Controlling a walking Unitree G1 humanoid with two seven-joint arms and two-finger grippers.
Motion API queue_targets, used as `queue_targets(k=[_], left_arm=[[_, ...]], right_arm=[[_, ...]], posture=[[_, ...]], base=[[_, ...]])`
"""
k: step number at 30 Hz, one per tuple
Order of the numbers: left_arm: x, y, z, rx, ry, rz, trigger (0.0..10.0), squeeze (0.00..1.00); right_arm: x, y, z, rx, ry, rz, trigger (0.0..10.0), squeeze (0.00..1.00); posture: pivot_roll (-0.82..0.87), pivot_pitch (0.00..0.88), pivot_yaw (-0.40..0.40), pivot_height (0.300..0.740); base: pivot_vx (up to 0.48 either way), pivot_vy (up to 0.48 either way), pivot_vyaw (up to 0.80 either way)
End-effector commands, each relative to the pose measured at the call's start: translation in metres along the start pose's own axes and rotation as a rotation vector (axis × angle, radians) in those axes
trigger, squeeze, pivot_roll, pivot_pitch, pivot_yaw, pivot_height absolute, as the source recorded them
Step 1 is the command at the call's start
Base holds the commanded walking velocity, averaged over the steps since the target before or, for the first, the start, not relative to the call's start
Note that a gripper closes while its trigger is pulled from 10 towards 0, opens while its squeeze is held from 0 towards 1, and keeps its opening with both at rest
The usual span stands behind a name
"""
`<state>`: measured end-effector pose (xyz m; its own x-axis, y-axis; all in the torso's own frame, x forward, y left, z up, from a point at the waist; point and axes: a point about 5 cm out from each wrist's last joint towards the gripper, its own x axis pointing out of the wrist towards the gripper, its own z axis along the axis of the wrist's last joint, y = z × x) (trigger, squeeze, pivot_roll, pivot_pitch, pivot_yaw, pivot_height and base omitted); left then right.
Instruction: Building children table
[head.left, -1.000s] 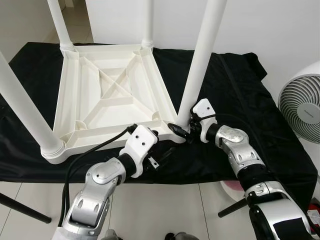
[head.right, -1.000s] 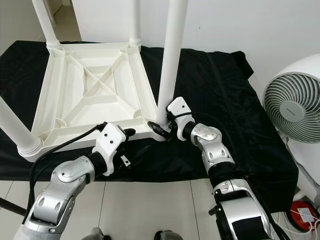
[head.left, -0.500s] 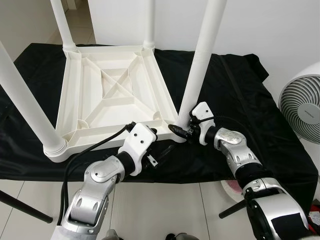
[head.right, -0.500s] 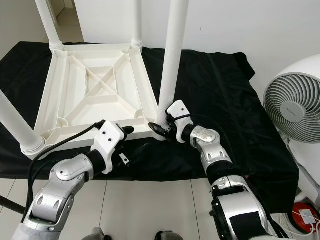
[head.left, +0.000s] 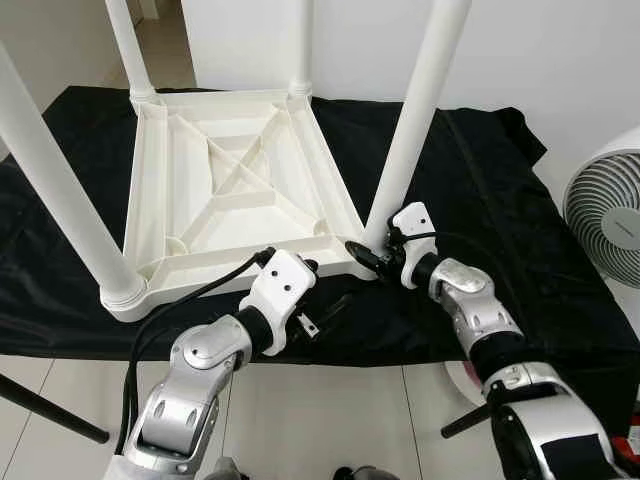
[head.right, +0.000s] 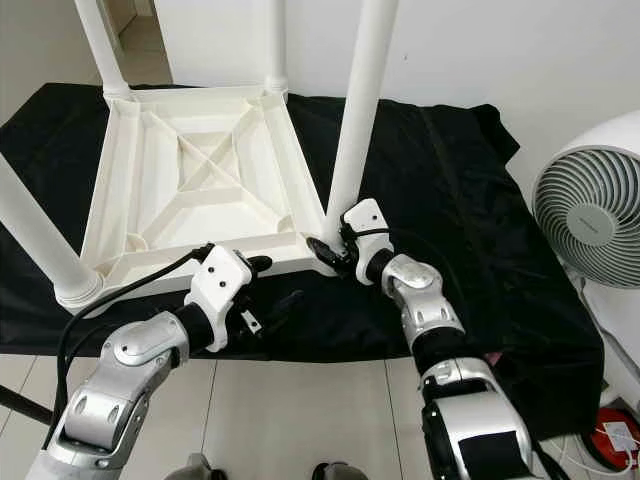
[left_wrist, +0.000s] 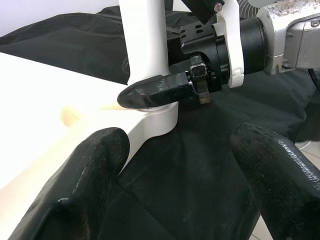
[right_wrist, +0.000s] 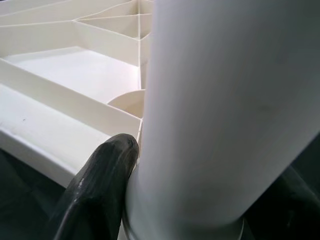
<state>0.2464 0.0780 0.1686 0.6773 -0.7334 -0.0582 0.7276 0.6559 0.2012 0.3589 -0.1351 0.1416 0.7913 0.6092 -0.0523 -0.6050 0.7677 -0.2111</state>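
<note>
Home room: white tiled floor, plain white wall, white fan.

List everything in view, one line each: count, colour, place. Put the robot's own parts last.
Table top: one, white, upside down on the cloth, ribbed underside showing.
Table legs: four, white, standing up from the top's corners.
Cloth: one, black, spread under the table top.
Fan: one, white, on the robot's right past the cloth's edge.
Floor: pale tiles, below the cloth's near edge.
Left gripper: one, black fingers open, at the top's near edge.
Right gripper: one, black fingers clamped on the base of the near right leg.
</note>
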Motion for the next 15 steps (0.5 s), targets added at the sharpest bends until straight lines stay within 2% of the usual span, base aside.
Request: queue_targets(k=[1,2,6,7,8,10,11,14,15], left_arm=[[0.002,-0.001,0.001,-0.01,-0.001,0.031,10.0,0.0],[0.002,-0.001,0.001,-0.01,-0.001,0.031,10.0,0.0],[0.002,-0.002,0.001,-0.013,-0.003,0.023,10.0,0.0],[0.003,-0.002,0.001,-0.014,-0.003,0.021,10.0,0.0],[0.003,-0.002,0.001,-0.014,-0.003,0.021,10.0,0.0],[0.002,-0.003,0.001,-0.015,-0.003,0.02,10.0,0.0],[0.002,-0.003,0.001,-0.015,-0.003,0.02,10.0,0.0],[0.002,-0.005,0.0,-0.021,-0.004,0.016,10.0,0.0],[0.003,-0.006,0.0,-0.023,-0.004,0.015,10.0,0.0]], right_arm=[[0.0,0.002,0.003,0.035,-0.027,-0.077,10.0,0.0],[0.0,0.002,0.003,0.035,-0.027,-0.077,10.0,0.0],[0.001,0.02,0.0,0.069,-0.026,-0.151,10.0,0.0],[0.0,0.022,-0.001,0.094,-0.021,-0.212,10.0,0.0],[0.0,0.022,-0.001,0.094,-0.021,-0.212,10.0,0.0],[-0.002,0.022,-0.003,0.139,-0.008,-0.335,10.0,0.0],[-0.002,0.022,-0.003,0.139,-0.008,-0.335,10.0,0.0],[-0.017,0.028,-0.005,0.155,0.017,-0.674,10.0,0.0],[-0.019,0.033,-0.005,0.167,0.021,-0.724,10.0,0.0]], posture=[[0.0,0.067,0.0,0.74],[0.0,0.067,0.0,0.74],[-0.01,0.068,0.004,0.74],[-0.01,0.068,0.004,0.74],[-0.01,0.068,0.004,0.74],[-0.01,0.074,0.004,0.74],[-0.01,0.074,0.004,0.74],[-0.02,0.079,-0.002,0.74],[-0.02,0.079,-0.002,0.74]], base=[[0.0,0.0,0.0],[0.0,0.0,0.0],[0.0,0.0,0.0],[0.0,0.0,0.0],[0.0,0.0,0.0],[0.0,0.0,0.0],[0.0,0.0,0.0],[0.0,0.0,0.0],[0.0,0.0,0.0]])
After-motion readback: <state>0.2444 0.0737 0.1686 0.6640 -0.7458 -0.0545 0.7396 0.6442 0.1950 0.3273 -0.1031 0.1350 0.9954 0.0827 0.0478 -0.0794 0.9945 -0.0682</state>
